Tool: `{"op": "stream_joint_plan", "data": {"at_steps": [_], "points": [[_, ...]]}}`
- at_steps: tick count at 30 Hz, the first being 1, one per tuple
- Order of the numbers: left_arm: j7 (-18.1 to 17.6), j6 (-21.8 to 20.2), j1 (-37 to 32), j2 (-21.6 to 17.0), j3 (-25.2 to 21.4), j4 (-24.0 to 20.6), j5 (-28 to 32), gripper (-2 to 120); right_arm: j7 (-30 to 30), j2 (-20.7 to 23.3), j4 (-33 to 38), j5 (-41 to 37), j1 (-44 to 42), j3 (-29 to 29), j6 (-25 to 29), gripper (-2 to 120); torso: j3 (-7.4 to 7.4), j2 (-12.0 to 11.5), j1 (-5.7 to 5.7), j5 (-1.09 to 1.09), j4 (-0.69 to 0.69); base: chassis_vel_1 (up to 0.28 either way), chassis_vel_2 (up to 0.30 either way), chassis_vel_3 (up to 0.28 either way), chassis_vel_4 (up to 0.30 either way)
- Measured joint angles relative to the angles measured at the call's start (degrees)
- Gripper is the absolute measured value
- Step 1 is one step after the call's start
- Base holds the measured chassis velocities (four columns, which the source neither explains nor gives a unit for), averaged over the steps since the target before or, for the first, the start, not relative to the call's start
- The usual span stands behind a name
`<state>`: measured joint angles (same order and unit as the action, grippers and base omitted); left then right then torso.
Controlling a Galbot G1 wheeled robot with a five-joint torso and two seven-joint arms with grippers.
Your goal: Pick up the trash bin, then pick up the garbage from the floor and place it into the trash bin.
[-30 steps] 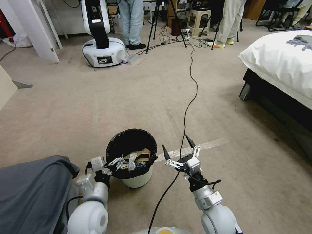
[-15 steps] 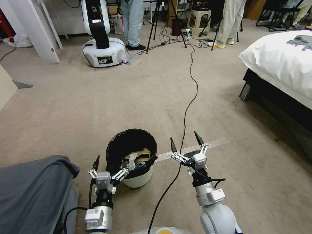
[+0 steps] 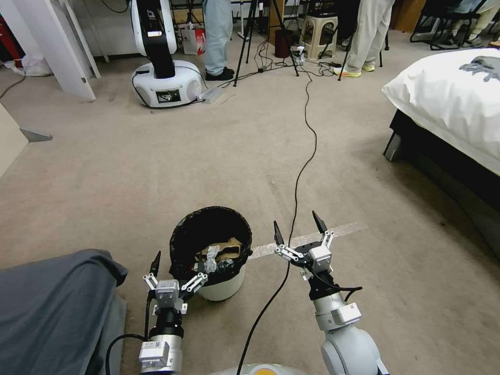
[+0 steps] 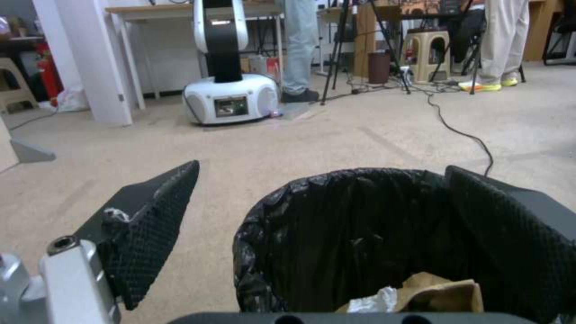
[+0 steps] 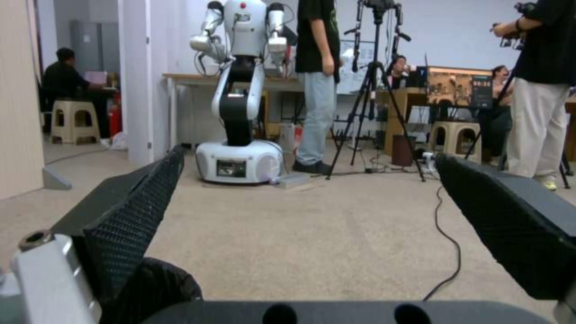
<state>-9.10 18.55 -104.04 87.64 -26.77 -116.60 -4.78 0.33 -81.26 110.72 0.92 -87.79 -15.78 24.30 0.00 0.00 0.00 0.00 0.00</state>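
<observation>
Beige carpet floor [image 3: 130, 172] carries the trash bin [image 3: 221, 289], standing upright near the robot, holding a brown paper bag [image 3: 226, 249] and crumpled wrappers [image 3: 211, 258]. Left tool [image 3: 174, 271] gapes wide at the bin's near rim, 1 finger outside, 1 over the rim, gripping nothing. Right tool [image 3: 297, 229] hangs wide open and empty beside the bin, over a black cable [image 3: 307, 135].

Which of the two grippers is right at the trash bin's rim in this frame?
The left gripper, open, with one finger outside the trash bin and the other over its bagged rim. The right gripper, also open, hovers apart beside the bin over a black cable.
</observation>
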Motion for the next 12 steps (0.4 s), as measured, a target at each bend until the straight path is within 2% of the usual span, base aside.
{"op": "stream_joint_plan", "data": {"at_steps": [12], "points": [[-0.2, 0.2, 0.2, 0.1, 0.1, 0.2, -0.2, 100, -0.4, 0.0, 0.0, 0.4, -0.2, -0.2, -0.1, 100, 0.00, 0.0, 0.00, 0.00, 0.00, 0.000, 0.000, 0.000, 0.000]]}}
